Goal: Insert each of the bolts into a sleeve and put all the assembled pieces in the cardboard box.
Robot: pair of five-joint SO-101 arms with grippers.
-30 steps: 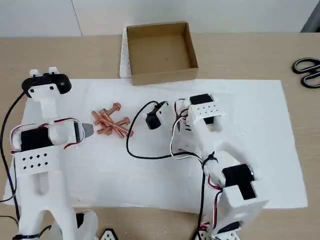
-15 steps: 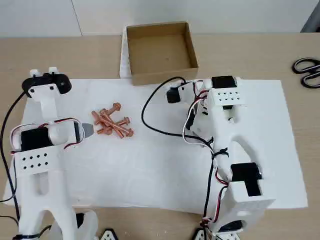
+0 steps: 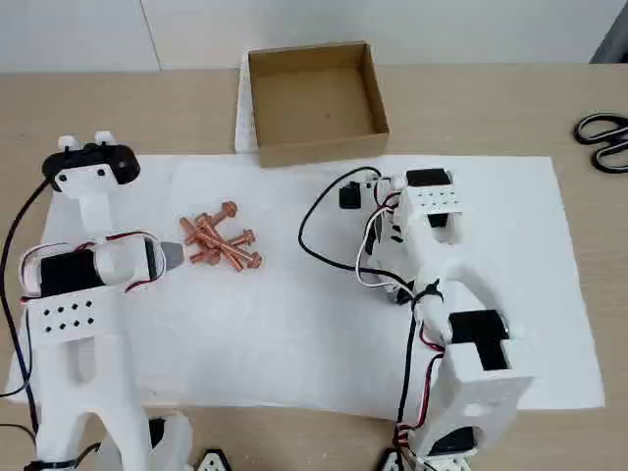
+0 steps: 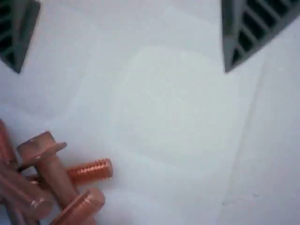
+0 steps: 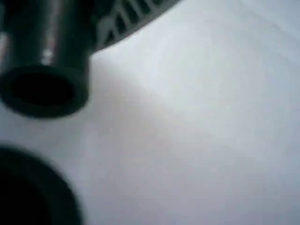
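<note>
Lying in a loose, crossed heap on the white sheet (image 3: 294, 324), the copper-coloured bolts (image 3: 221, 240) sit just beside the left arm (image 3: 93, 270), between it and the right arm (image 3: 432, 201). None of them has a sleeve on it. In the left wrist view the left gripper (image 4: 122, 65) hangs over bare sheet with its two dark, ribbed fingers (image 4: 248, 28) spread wide apart and nothing between them. A few of the bolts show nearby in that view: one with its flanged head up, one with its threaded end pointing away from the pile.

The right arm stands over the sheet's middle, on the side away from the bolts and well apart from them. A black cable (image 3: 329, 231) loops across the sheet beside it. In the right wrist view a black sleeve (image 5: 44, 89) appears very close, its hollow end open toward the camera, right against the ribbed grey part of the right gripper (image 5: 122, 21). I cannot tell whether that gripper is clamped on the sleeve or merely beside it. Another dark, rounded shape near the sleeve is too blurred to name.

The cardboard box (image 3: 319, 149) rests on the tabletop (image 3: 147, 108) at the sheet's far edge, its open top facing up. A pair of scissors (image 3: 603, 142) lies on the bare tabletop beyond the sheet, on the right arm's side.
</note>
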